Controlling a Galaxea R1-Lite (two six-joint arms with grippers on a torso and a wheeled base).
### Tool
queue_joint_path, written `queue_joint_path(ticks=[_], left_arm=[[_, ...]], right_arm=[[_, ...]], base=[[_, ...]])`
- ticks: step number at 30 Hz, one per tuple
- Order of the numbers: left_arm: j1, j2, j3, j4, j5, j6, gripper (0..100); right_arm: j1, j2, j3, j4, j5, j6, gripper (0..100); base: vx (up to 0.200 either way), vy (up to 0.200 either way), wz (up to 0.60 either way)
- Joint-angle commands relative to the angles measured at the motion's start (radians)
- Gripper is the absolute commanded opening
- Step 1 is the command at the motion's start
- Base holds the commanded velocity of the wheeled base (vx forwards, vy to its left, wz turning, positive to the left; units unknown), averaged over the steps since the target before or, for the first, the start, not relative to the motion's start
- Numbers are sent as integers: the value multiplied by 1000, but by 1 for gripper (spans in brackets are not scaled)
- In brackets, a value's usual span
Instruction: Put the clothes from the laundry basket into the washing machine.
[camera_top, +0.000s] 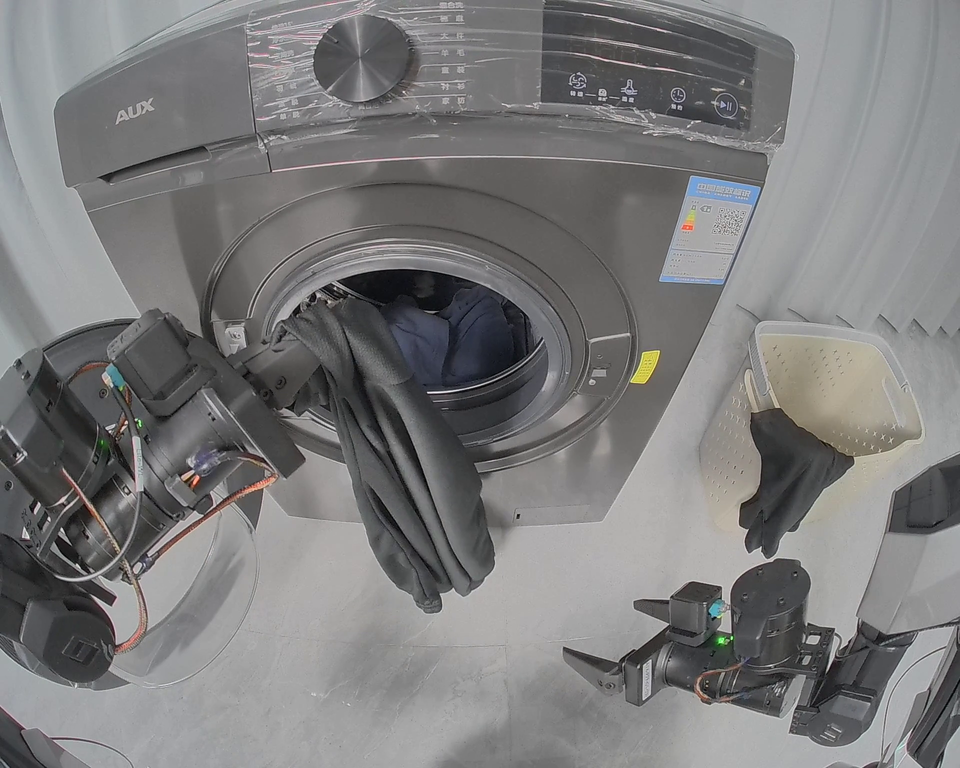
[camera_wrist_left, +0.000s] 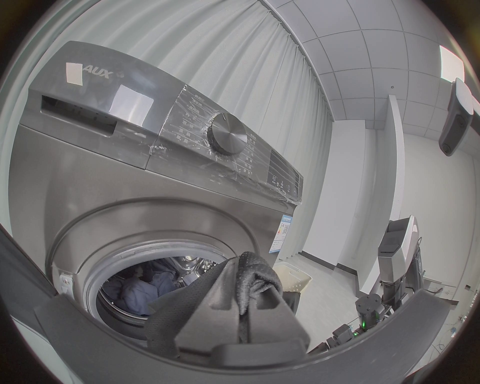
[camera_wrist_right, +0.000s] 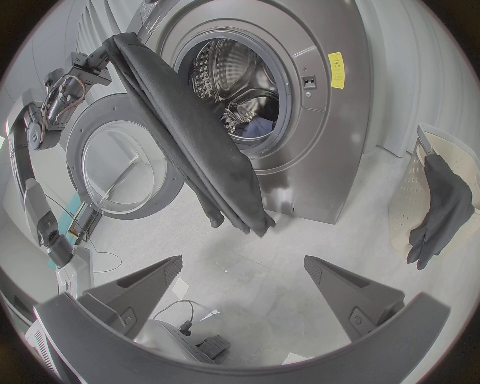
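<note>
Loading looks partway: blue clothes (camera_top: 450, 335) inside the washing machine (camera_top: 450, 170), left hand (camera_top: 275, 365) gripping a dark garment (camera_top: 410, 460) at its mouth, black cloth (camera_top: 790, 475) on the basket (camera_top: 850, 385), right hand (camera_top: 605, 632) wide.

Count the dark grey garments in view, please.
2. One garment hangs from the left gripper before the washing machine opening; the other garment drapes over the laundry basket rim. More may hide inside the basket.

Brand lettering (camera_top: 134, 111) on washing machine (camera_top: 420, 195) drawer (camera_top: 190, 100), blue label (camera_top: 710, 230) on its front, yellow sticker (camera_top: 645, 366) by latch (camera_top: 600, 372).
</note>
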Motion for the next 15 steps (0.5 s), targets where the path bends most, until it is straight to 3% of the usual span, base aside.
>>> queue_joint_path(ticks=[1, 8, 10, 15], left_arm=[[8, 2, -16, -1, 2, -1, 0], [-8, 0, -13, -5, 4, -1, 0], [-11, -1, -16, -8, 4, -1, 0], [-12, -1, -18, -13, 4, -1, 0]], right_arm=[[-8, -2, -2, -9, 0, 0, 100], [18, 6, -218, -32, 43, -11, 100], [79, 26, -300, -34, 83, -25, 100], [104, 118, -393, -62, 106, -28, 100]], base=[[0, 0, 0], [0, 0, 0], [0, 0, 0], [0, 0, 0]])
